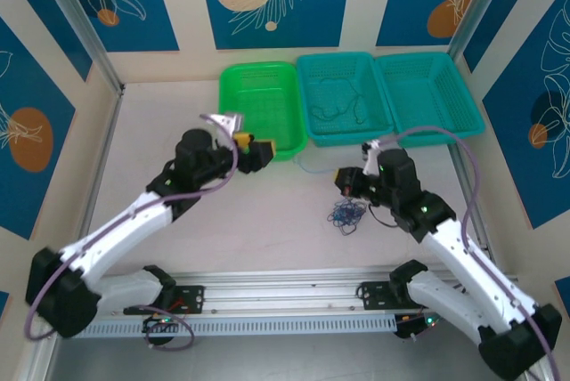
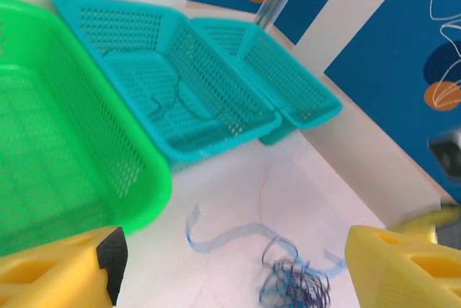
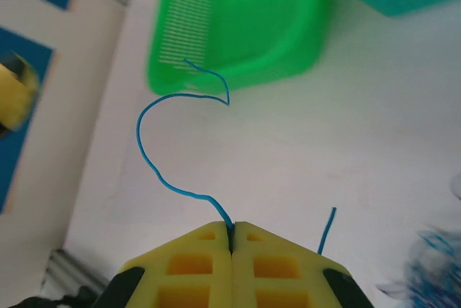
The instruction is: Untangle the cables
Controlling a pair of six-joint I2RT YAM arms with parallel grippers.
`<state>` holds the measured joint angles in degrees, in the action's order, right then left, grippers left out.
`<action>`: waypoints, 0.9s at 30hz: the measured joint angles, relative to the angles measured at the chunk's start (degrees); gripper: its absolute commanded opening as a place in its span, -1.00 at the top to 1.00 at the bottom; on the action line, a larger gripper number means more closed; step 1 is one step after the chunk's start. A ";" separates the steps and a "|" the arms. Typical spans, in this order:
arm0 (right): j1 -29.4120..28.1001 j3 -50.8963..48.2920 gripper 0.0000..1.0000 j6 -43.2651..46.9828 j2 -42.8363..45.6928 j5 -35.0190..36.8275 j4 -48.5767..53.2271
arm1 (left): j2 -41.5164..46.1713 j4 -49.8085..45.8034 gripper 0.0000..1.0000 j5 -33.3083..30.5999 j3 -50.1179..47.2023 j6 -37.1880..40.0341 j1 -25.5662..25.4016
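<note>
My right hand (image 3: 232,227) is pinched shut on one blue cable (image 3: 148,157), which arcs forward-left from it toward my wide-open, empty left hand (image 2: 232,261). The tangle (image 2: 292,283) lies on the bench (image 2: 238,178) below my right hand.

Three baskets (image 1: 338,58) are ranged abreast at the table's (image 1: 151,123) 12 o'clock edge. In the middle one cables (image 1: 331,112) are held, and a tangle (image 1: 347,214) is laid at its 6 o'clock.

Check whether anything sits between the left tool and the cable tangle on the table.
Nothing visible: the open left tool faces the cable tangle across bare table; the green basket sits off to its side.
</note>
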<state>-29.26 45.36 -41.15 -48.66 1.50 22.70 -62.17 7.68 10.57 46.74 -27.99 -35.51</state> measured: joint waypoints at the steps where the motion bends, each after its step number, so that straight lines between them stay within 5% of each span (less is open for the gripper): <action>1: -1.73 3.28 1.00 0.76 -3.15 0.11 -1.36 | 3.67 -1.44 -0.59 -0.72 -2.43 -0.46 -0.07; 7: -4.70 18.45 1.00 2.75 -21.46 2.29 -8.76 | 21.09 -12.26 -0.59 -4.72 -9.68 -1.92 -0.15; 13: -4.04 35.36 1.00 3.74 -43.85 5.95 -11.43 | 25.73 -19.78 -0.59 -6.62 -10.91 -1.95 -0.15; 17: -3.08 47.28 0.77 3.76 -56.76 7.91 -9.09 | 24.65 -21.77 -0.59 -6.78 -11.41 -2.16 -0.15; 21: -1.68 55.71 0.00 4.02 -64.65 8.07 -4.83 | 22.88 -22.34 -0.59 -6.80 -11.69 -2.78 -0.15; 27: -0.02 60.74 -0.10 6.32 -66.36 5.66 1.60 | 20.41 -22.16 -0.59 -6.58 -11.69 -3.65 -0.15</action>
<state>-29.28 106.10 -34.83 -115.02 7.16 24.29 -41.76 -14.48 3.99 35.05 -31.64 -35.66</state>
